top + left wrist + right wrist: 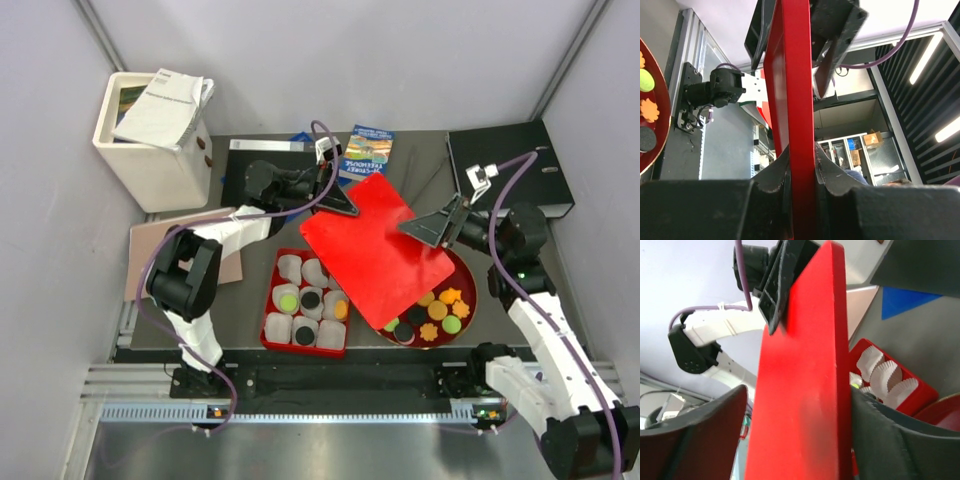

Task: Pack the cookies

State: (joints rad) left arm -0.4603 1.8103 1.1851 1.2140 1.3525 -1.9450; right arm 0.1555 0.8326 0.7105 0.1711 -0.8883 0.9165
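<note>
Nearest the arms, a red box (305,350) holds white paper cups (290,268), a few with cookies (300,298) in them. More of them sit on a round red plate (468,280) just beside it. A red lid (375,250) hangs tilted over both, hiding part of each. The left gripper (343,203) pinches its far left edge; the right gripper (428,228) is closing on its right edge. Beyond lie a pink board (150,245), a blue booklet (365,150), a black binder (505,160) and a white bin (150,165).
</note>
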